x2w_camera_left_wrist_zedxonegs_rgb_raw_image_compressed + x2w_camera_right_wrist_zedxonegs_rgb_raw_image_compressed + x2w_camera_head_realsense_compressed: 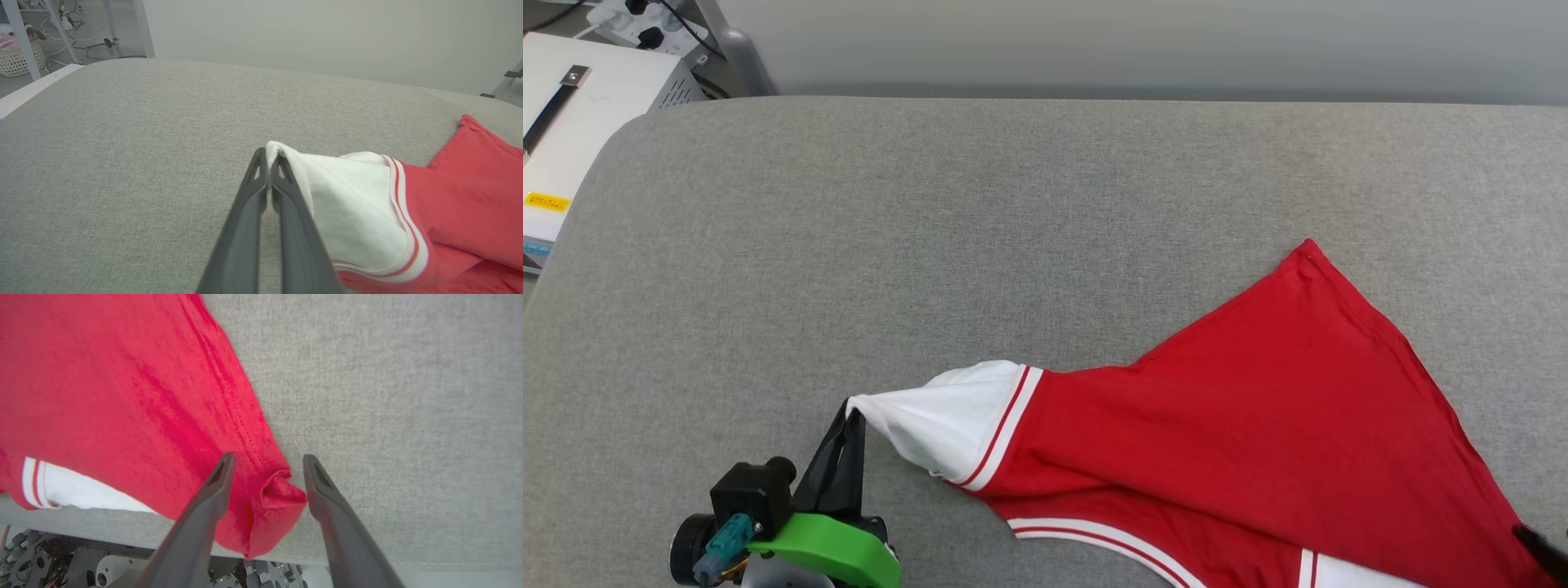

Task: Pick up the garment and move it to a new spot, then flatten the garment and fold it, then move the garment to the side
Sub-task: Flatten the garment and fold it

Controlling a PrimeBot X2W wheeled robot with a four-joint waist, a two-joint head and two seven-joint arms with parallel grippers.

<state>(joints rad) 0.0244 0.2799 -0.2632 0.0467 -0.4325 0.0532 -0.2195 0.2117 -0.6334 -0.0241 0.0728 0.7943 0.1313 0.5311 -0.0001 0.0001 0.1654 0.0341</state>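
**Garment on the table, sleeve grasped.** The garment [1258, 408] [470, 196] [102, 375] lies plain red side up on the grey cloth-covered table [931, 229] [122, 163] [408, 396]. It occupies the table's right half, towards the near edge. The body fans out into a rough triangle whose far corner points to the table's far edge.

The left gripper [854, 416] [267, 157] stands over the table's near edge, left of centre. Its two dark fingers are pressed together on the tip of a white sleeve [939, 425] [351, 204]. The sleeve is drawn out to a point towards the table's left side, and its red-white striped trim [1005, 425] [402, 212] marks the join with the red body.

The right gripper [267, 459] is over the table's near right edge with its fingers spread wide. They straddle a bunched red corner [278, 498] of the garment, which droops over the table's near edge. Whether either finger touches the cloth cannot be told. A second white sleeve [81, 490] lies against the same near edge.

Beyond the table's far left corner stands a white equipment case [572, 139], with a power strip [629, 20] behind it. In the left wrist view a wicker basket [16, 59] sits on the floor past that corner.
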